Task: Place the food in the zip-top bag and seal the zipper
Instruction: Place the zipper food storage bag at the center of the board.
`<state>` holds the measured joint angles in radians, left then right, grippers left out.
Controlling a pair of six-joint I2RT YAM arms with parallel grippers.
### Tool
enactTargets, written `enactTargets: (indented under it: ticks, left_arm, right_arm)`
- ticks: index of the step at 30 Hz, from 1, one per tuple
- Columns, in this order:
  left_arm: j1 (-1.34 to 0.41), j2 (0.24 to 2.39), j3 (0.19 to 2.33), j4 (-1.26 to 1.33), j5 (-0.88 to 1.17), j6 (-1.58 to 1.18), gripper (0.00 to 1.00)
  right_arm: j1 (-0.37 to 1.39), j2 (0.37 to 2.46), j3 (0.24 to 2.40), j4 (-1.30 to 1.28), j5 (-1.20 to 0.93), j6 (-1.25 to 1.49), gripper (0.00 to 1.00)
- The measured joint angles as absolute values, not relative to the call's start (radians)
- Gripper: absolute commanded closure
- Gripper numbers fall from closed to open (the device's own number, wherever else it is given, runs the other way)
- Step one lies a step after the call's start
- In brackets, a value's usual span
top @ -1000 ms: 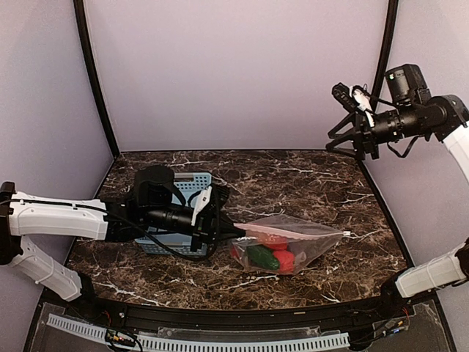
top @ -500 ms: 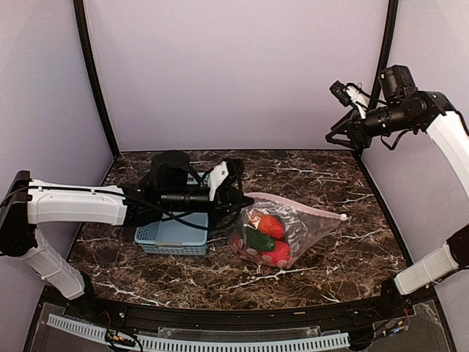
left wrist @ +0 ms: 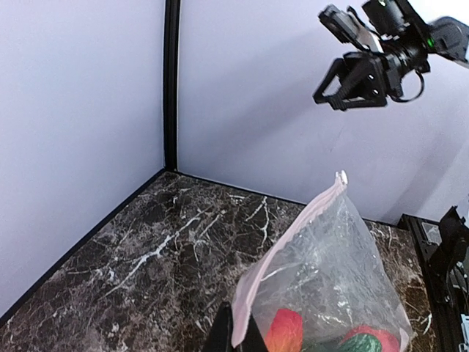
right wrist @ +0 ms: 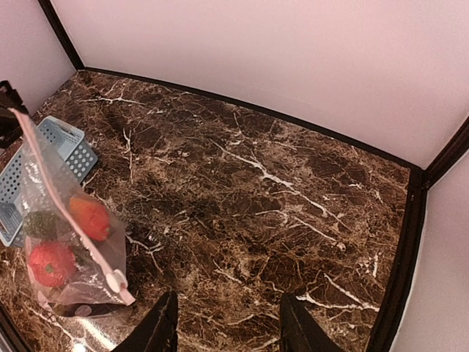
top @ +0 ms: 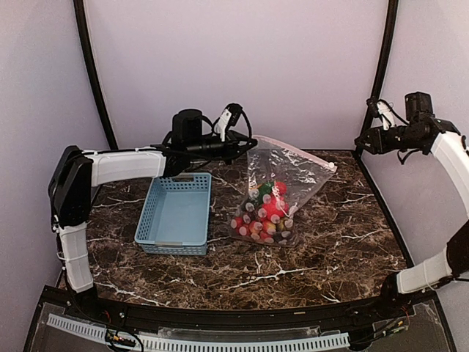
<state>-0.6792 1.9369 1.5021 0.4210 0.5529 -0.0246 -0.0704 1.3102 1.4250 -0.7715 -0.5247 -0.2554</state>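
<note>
while left pincer (top: 245, 142) clamps its corner, zip-top bag (top: 286, 172) hangs below | right pincer (right wrist: 227, 317) agape

1. The basket (top: 174, 214) sits left of centre on the table (top: 330, 249).
2. The zip-top bag (top: 289, 170) stands just right of it, its upper left corner at the left gripper (top: 244, 143).
3. The food (top: 264, 213) lies in the bag's lower end.
4. The right gripper (top: 364, 139) hangs at upper right, well apart.
</note>
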Motion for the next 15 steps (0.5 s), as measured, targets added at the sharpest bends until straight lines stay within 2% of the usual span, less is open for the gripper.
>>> enactTargets:
  ticks: [7, 15]
  left_arm:
    - [-0.63, 2.149, 1.775, 0.424, 0.614, -0.087, 0.99]
    - [-0.621, 2.165, 1.937, 0.381, 0.64, -0.086, 0.99]
  right_arm:
    - [-0.07, 1.227, 1.361, -0.724, -0.522, -0.248, 0.55]
    - [-0.07, 1.223, 1.358, -0.716, -0.529, -0.245, 0.55]
